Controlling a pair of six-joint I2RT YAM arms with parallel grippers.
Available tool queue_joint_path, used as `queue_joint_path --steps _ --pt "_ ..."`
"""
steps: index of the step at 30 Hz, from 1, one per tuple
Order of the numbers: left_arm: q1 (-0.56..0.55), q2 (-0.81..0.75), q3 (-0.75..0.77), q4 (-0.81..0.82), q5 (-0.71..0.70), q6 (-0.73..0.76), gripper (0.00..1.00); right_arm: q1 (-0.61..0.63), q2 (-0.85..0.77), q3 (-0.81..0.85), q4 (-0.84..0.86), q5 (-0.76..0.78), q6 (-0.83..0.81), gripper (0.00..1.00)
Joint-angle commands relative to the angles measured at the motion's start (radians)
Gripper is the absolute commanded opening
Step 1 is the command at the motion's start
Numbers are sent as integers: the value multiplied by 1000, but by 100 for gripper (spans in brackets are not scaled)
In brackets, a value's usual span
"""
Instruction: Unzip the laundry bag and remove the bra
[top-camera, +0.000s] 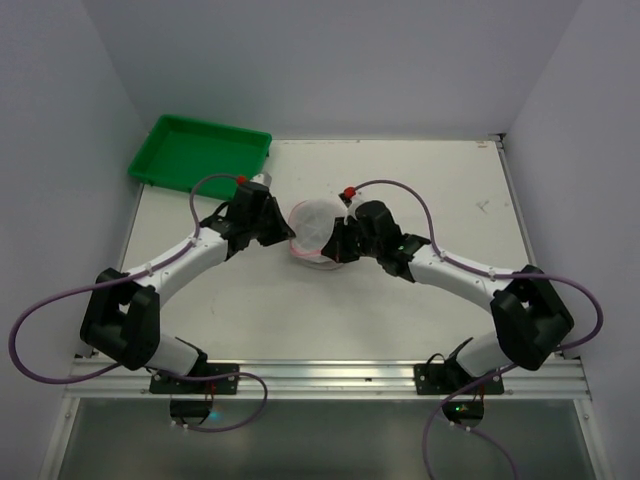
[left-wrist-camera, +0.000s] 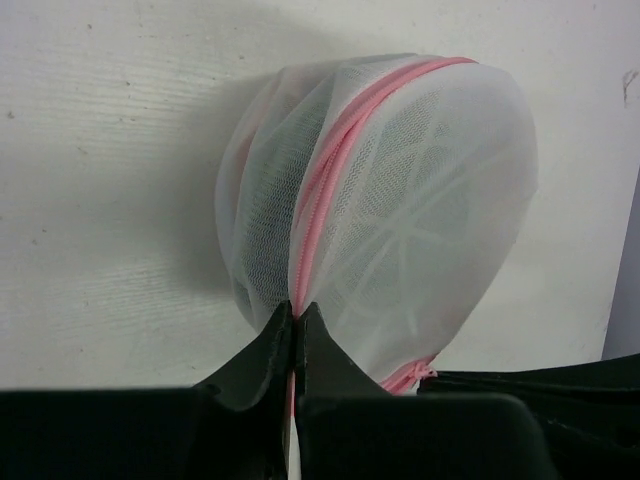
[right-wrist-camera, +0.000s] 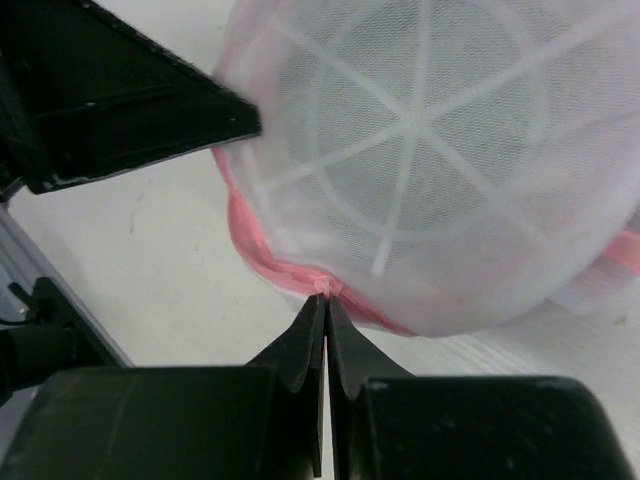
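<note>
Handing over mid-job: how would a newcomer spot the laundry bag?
On the white table, look mid-table where the left gripper and right gripper meet. Both pinch the laundry bag, a round dome of translucent white mesh. Its pink zipper rim sets it apart from the flat green tray at the far left corner.

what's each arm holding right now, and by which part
Both hold the bag by its pink zipper rim. The left gripper has its jaws shut on the rim at one side, and the right gripper a short way along it.
</note>
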Motion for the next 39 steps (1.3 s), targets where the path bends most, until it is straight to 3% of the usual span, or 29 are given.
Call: queue_joint_path --steps 1,6,12,16,24,25,26,27,28,29,30,31,35,39 --pt "-5 7 2 -14 -28 50 0 -35 -59 34 -74 116 -118 0" --pt "-3 1 -27 -30 -21 113 0 -223 -91 -9 -112 68 -148 0" --pt "-2 -10 -65 -42 -2 177 0 -321 -50 40 -153 71 -174 0" --pt "0 -37 -94 -34 27 197 0 -340 4 89 -177 46 -177 0" --pt "0 -96 -116 -10 65 190 2 -331 -45 95 -145 -74 -220 3" --pt "0 -103 -104 -7 61 181 16 -328 -57 89 -150 -90 -222 7" --pt "2 -117 -98 -7 56 176 24 -322 -71 86 -156 -91 -223 20" --pt "0 -128 -93 -7 51 167 32 -305 -87 83 -161 -89 -229 25" --pt "0 -139 -84 -4 38 162 57 -291 -120 77 -164 -84 -232 31" --pt "0 -163 -82 -4 30 156 72 -280 -137 77 -170 -57 -235 37" --pt "2 -177 -79 -5 24 150 93 -245 -153 79 -187 -33 -248 49" --pt "2 -201 -73 -11 9 148 99 -224 -178 91 -196 -5 -255 54" --pt "3 -272 -71 -34 -34 139 100 -95 -206 149 -227 153 -281 73" --pt "31 -341 -88 -68 -97 133 100 -1 -160 226 -210 249 -294 82"
